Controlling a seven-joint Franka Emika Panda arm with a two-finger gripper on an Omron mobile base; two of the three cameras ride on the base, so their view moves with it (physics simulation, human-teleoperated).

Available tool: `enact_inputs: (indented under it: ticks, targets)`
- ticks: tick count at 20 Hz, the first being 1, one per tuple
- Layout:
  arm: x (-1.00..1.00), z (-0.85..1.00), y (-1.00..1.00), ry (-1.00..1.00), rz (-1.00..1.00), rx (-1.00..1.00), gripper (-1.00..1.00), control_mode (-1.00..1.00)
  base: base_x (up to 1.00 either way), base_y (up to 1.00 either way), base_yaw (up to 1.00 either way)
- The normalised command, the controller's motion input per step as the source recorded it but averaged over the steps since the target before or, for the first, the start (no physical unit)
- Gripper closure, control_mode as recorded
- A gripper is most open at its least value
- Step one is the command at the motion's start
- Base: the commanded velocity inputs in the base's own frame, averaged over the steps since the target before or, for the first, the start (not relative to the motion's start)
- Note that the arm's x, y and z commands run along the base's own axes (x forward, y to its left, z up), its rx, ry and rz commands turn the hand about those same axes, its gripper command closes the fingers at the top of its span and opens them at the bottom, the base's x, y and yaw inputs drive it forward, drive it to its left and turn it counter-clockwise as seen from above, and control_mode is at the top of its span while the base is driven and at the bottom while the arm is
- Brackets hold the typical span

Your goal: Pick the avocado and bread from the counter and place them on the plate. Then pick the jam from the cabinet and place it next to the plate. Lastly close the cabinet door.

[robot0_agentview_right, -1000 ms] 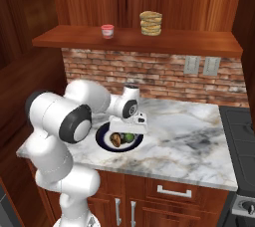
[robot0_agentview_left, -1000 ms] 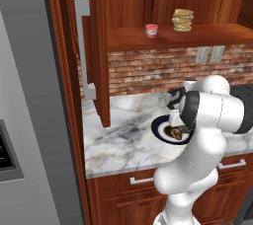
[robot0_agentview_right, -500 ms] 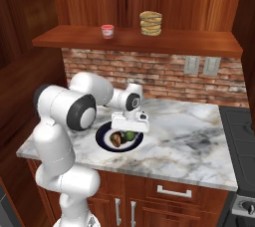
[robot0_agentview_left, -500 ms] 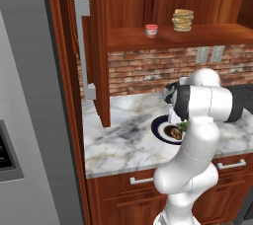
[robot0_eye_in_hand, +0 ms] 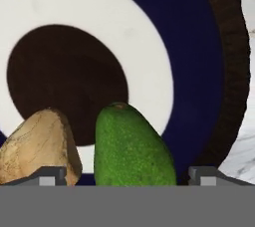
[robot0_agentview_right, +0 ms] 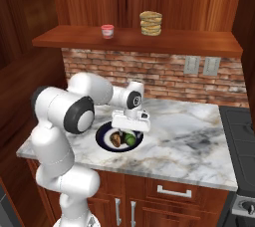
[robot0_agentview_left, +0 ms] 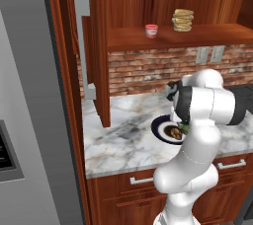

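Note:
The plate (robot0_agentview_right: 102, 140) with its navy rim lies on the marble counter (robot0_agentview_right: 199, 141). On it rest the brown bread (robot0_agentview_right: 116, 139) and the green avocado (robot0_agentview_right: 130, 140), side by side. My gripper (robot0_agentview_right: 129, 131) hovers just over the avocado, open. In the hand view the fingertips (robot0_eye_in_hand: 49, 175) stand wide on either side of the avocado (robot0_eye_in_hand: 132, 146) without touching it, and the bread (robot0_eye_in_hand: 37, 146) is at the left. The pinkish jam (robot0_agentview_right: 107, 31) stands on the cabinet shelf. The cabinet door (robot0_agentview_left: 99, 46) stands open, with its silver handle (robot0_agentview_left: 81, 46) facing out.
A stack of tan discs (robot0_agentview_right: 151, 23) sits on the shelf right of the jam. The grey fridge (robot0_agentview_left: 29, 95) stands left of the open door. A dark stove (robot0_agentview_right: 239, 136) borders the counter on the right, with wall outlets (robot0_agentview_right: 201, 65) on the brick backsplash.
The jaws have spread wide and the avocado now lies free on the plate beside the bread. The arm's elbow has shifted only slightly above the plate.

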Motion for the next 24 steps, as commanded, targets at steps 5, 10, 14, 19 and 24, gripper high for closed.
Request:
enact_inputs:
  ticks: [5,10,14,19,24]
  targets:
    - [-0.18,0.41,0.01,-0.21,0.01,0.00,-1.00,-1.00,0.00,0.00,0.00]
    - [-0.30,0.72,0.00,-0.33,0.06,0.00,-1.00,-1.00,0.00,0.00,0.00]
    - [-0.40,0.68,0.00,-0.34,0.08,0.00,-1.00,-1.00,0.00,0.00,0.00]
    - [-0.58,0.52,0.00,-0.32,0.05,0.00,-1.00,-1.00,0.00,0.00,0.00]
    - [-0.58,0.66,0.01,-0.30,0.00,0.00,-1.00,-1.00,0.00,0.00,0.00]
